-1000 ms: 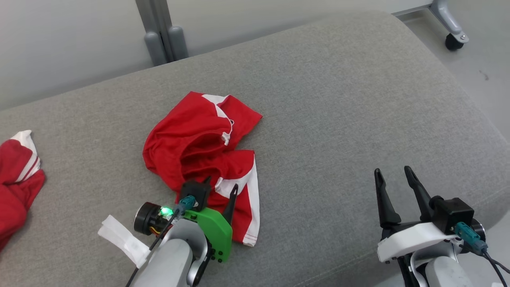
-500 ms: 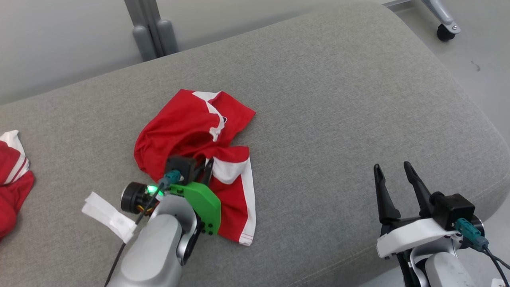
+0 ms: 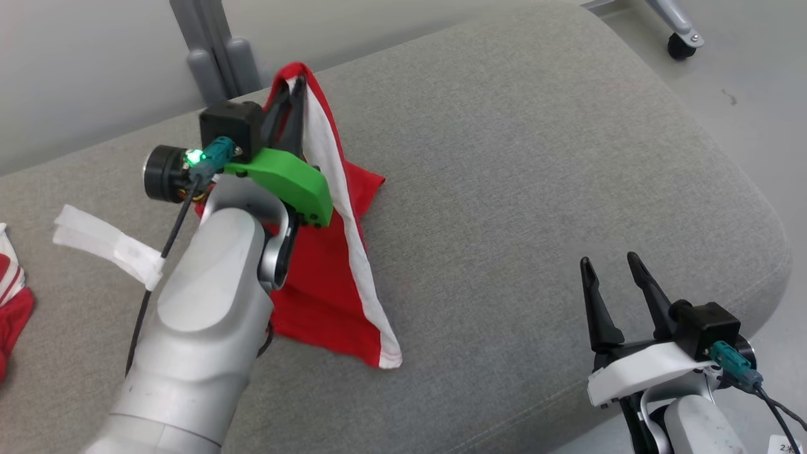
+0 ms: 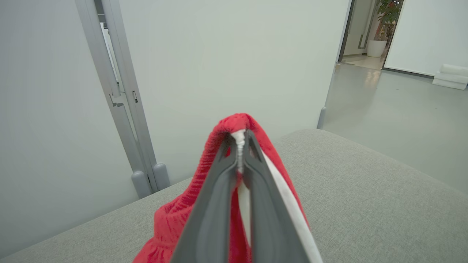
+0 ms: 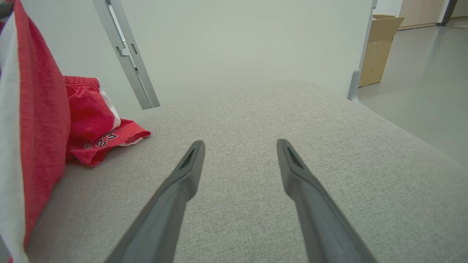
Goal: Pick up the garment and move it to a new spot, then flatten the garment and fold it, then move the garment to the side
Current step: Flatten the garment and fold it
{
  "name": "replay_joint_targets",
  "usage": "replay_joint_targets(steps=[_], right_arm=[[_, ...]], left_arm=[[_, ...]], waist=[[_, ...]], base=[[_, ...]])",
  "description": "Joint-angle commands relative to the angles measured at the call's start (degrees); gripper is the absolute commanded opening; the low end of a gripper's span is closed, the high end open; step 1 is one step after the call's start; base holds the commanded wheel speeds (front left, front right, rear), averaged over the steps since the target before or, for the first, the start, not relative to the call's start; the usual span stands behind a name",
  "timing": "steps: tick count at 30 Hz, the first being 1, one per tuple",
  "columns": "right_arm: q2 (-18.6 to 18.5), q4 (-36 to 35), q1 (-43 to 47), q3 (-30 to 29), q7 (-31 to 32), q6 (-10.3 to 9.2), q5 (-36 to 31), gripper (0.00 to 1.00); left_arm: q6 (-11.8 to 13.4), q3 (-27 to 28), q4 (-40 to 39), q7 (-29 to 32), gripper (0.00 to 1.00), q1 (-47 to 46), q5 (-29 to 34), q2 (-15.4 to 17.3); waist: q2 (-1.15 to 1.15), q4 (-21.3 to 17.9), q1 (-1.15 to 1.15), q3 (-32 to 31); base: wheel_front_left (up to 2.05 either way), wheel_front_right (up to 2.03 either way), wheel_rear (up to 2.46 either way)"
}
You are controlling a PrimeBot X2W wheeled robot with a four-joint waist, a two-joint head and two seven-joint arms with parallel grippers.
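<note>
A cardboard box [image 5: 380, 47] is seen on the floor beyond the grey cushion [image 3: 536, 157] in the right wrist view. Its flaps are raised, and whether anything lies inside it cannot be told.

The left gripper [image 3: 293, 94] is held raised above the far left part of the cushion. Its jaws are pressed together on a fold of the red garment [image 3: 328, 277]; in the left wrist view a white strip of the cloth is pinched between the two dark fingers [image 4: 219, 190] and red cloth is humped over their tips. From this grip the garment is hung as a steep drape with a white band down its right edge. Its lower hem is rested on the cushion, and another part, printed with dark figures, is laid flat on the cushion behind it. The right gripper [image 3: 611, 277] is held low over the near right corner of the cushion, well apart from the garment. Its jaws are spread wide and nothing is held or touched by them.

A second ago the left jaws were apart, lowered over the garment, which was lying crumpled on the cushion; since then they have been closed and lifted, and the cloth has been drawn up with them. The head camera has also been shifted, so less of a second red cloth [image 3: 12, 302] at the left edge is shown. The right gripper has been kept spread.
</note>
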Motion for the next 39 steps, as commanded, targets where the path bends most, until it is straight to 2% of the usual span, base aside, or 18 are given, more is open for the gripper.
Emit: replay_joint_targets(steps=[1,6,11,18,23,26,30,39], right_arm=[[-0.12,0.24,0.02,0.07,-0.2,-0.04,-0.42,1.0],[-0.13,0.45,0.97,-0.34,-0.2,-0.04,-1.55,1.0],[-0.12,0.32,1.22,-1.13,-0.2,-0.04,-2.54,1.0],[-0.14,0.46,2.79,-2.56,-0.2,-0.04,-3.08,1.0],[-0.13,0.61,4.03,-3.0,-0.2,-0.04,-3.04,1.0],[-0.12,0.72,4.35,-2.87,-0.19,-0.04,-3.15,1.0],[-0.12,0.79,4.64,-3.39,-0.2,-0.04,-3.31,1.0],[-0.14,1.21,5.29,-2.99,-0.2,-0.04,-3.77,1.0]], left_arm=[[0.34,0.4,0.55,-1.37,0.0,-1.4,-0.16,0.14],[1.23,1.17,1.89,-5.33,0.0,-4.6,-0.49,-0.01],[-1.88,-0.51,-2.14,-6.51,0.0,-2.87,-3.97,-0.14],[-6.01,-7.96,-16.66,-6.53,0.0,11.59,-10.68,-0.13],[-7.79,-14.34,-20.32,-6.54,0.0,24.07,-10.84,0.35],[-8.25,-17.03,-20.15,-6.55,0.0,30.47,-11.74,2.46],[-8.47,-16.88,-18.65,-6.55,0.0,36.29,-12.34,5.41],[-8.58,-10.34,-15.55,-6.55,0.0,41.52,-9.54,11.22]], waist=[[0.0,-0.79,0.0,-0.7],[0.0,-1.44,0.0,-2.08],[0.0,-0.65,0.0,-2.84],[0.0,3.28,0.0,-5.01],[0.0,6.55,0.0,-6.05],[0.0,8.29,0.0,-6.48],[0.0,10.27,0.0,-7.01],[0.0,13.16,0.0,-7.98]], base=[[0.0,0.0,0.0],[0.0,0.0,0.0],[0.0,0.0,0.0],[0.0,0.0,0.0],[0.0,0.0,0.0],[0.0,0.0,0.0],[0.0,0.0,0.0],[0.0,0.0,0.0]])
